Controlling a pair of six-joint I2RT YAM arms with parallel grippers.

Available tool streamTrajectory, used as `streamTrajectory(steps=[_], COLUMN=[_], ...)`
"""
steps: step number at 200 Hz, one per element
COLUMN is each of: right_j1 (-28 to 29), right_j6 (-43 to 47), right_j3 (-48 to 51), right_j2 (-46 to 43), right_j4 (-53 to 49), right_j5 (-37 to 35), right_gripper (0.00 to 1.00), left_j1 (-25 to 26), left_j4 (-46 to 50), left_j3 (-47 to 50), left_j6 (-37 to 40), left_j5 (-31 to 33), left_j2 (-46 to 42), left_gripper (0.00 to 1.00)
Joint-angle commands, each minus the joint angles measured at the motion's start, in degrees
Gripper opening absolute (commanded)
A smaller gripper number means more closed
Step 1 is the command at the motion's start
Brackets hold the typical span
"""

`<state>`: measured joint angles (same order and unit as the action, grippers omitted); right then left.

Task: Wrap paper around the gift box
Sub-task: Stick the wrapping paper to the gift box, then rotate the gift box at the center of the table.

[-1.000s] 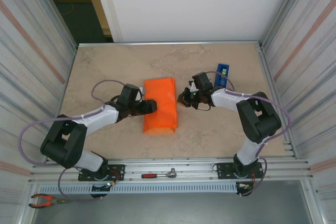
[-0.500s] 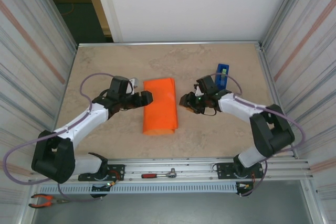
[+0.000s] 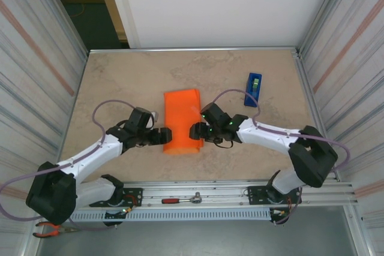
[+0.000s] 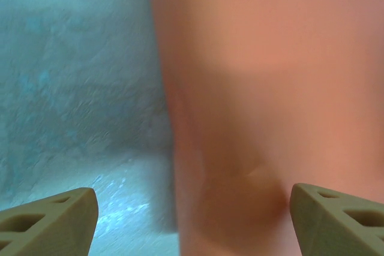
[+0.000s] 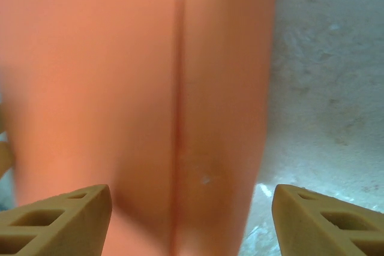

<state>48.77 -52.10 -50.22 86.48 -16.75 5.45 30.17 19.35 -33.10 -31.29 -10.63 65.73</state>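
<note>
The gift box lies at the table's middle as an oblong parcel, fully covered by the bright orange paper [image 3: 182, 118]; no pink shows. My left gripper [image 3: 167, 136] is low at the parcel's near left edge, open. In the left wrist view the paper [image 4: 270, 88] reaches between the tan fingertips [image 4: 54, 220] of my left gripper [image 4: 192, 220], which touch nothing. My right gripper [image 3: 195, 131] is at the parcel's near right edge, also open. In the right wrist view a folded seam of paper [image 5: 120, 88] runs between the spread jaws of my right gripper [image 5: 192, 217].
A blue tape dispenser [image 3: 253, 89] stands upright at the right, behind the right arm. The stone-look table [image 3: 120, 82] is walled by metal panels on both sides. A ratchet wrench [image 3: 182, 199] lies on the front rail, and pliers [image 3: 51, 228] lie at the near left.
My right gripper opened and moved nearer, to the parcel's near right edge. My left gripper slid nearer along the parcel's left side and opened wider.
</note>
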Motion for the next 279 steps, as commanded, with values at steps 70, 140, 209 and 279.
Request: streamTrajectory(steps=[70, 140, 209, 279], right_j1=[-4.8, -23.7, -30.2, -27.3], right_j6=[3.2, 8.9, 7.9, 1.8], right_j3=[-1.5, -7.3, -19.6, -22.2], right_j2=[-4.4, -2.5, 12.8, 22.8], right_j4=[-5.7, -3.0, -1.7, 5.9], right_j5=[-1.0, 13.7, 27.3, 31.6], right_gripper=[0.75, 0.98, 0.93, 0.85], left_j1=[-0.1, -8.2, -9.4, -6.6], left_j4=[0.7, 0.0, 4.7, 0.5], left_j3=[-5.1, -20.1, -40.8, -48.8], left_j6=[1.8, 1.4, -0.5, -2.0], left_j5=[0.0, -4.4, -4.4, -10.1], left_j2=[1.1, 13.3, 36.1, 46.0], left_gripper=[0.84, 0.85, 0.84, 0.84])
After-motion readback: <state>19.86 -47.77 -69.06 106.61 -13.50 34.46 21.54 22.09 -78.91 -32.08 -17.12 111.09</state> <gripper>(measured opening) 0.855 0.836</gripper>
